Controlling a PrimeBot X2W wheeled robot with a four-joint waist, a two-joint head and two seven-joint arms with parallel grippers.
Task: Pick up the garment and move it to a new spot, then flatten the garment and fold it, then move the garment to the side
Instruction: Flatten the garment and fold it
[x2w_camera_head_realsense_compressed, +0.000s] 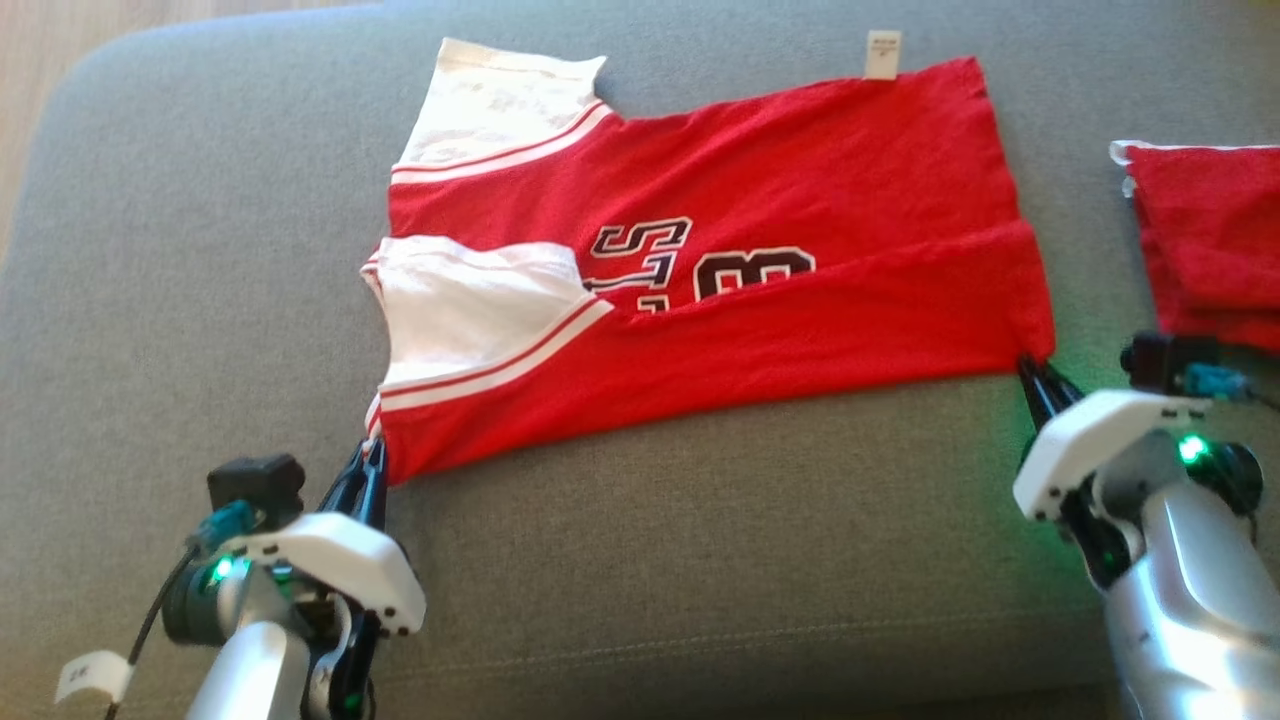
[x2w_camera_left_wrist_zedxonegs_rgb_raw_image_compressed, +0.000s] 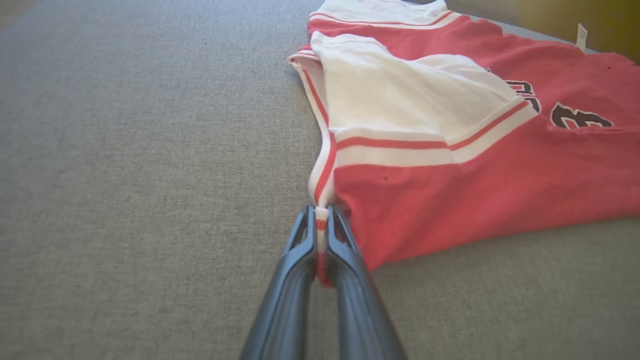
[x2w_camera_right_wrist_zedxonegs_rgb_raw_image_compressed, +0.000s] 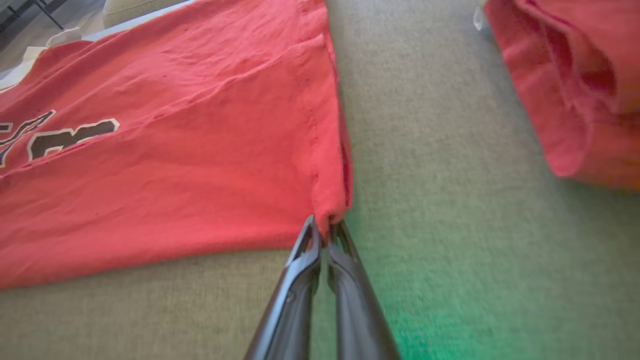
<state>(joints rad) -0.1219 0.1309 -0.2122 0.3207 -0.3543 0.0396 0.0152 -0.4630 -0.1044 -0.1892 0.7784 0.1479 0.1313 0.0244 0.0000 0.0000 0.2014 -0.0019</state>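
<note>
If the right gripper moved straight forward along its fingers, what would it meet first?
The red jersey with white sleeves: the right gripper is shut on its corner, so it would probably push that hem edge along the grey cushion. The other red garment lies off to the side.

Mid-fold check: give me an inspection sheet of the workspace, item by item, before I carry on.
Surface: grey fabric cushion, with a seam along its near edge.
Job's things: red jersey with white sleeves, lying flat, near edge folded over part of the black print; white tag at the far edge.
Clutter: second red garment, lying apart to the right.
Grippers: left gripper, jaws shut on the jersey's striped trim; right gripper, jaws shut on its near right corner.
Cables: dark cable hanging off the left wrist, with a white label.
Surroundings: wooden floor beyond the cushion.
</note>
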